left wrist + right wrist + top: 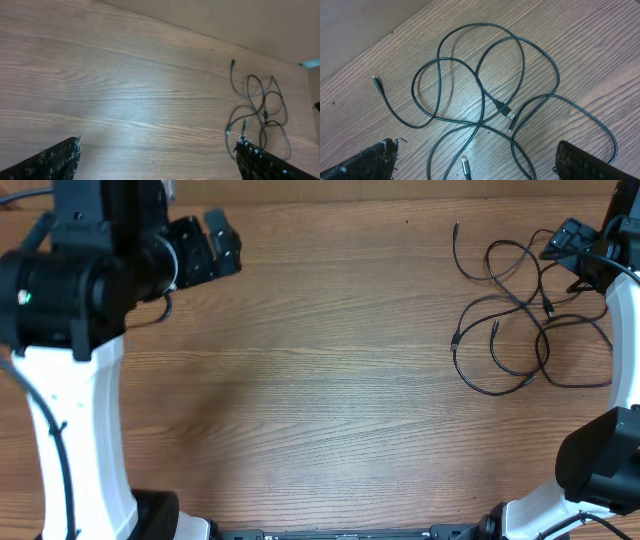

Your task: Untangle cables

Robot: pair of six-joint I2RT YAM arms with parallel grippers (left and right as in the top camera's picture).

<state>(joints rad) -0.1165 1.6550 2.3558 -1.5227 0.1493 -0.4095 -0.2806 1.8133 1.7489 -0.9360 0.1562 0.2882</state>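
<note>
The cables (pixel 548 308) lie on the wooden table (pixel 330 380) at the far right, thin black cords in overlapping loops with small plug tips. My right gripper (pixel 556 248) hangs open high above their far right edge. In the right wrist view the cables (pixel 505 108) spread below the right gripper (pixel 477 157), and one silvery plug (pixel 465 165) lies between the fingers (pixel 372 160), untouched. My left gripper (pixel 228 242) is open at the far left, well away from them. The left wrist view shows the cables (pixel 265 116) off to the right, beyond the left gripper (pixel 157 157), which holds nothing.
The table's far edge (pixel 210 37) meets a plain tan surface close behind the cables. White arm links (pixel 80 420) stand at the front left and at the front right (pixel 590 470).
</note>
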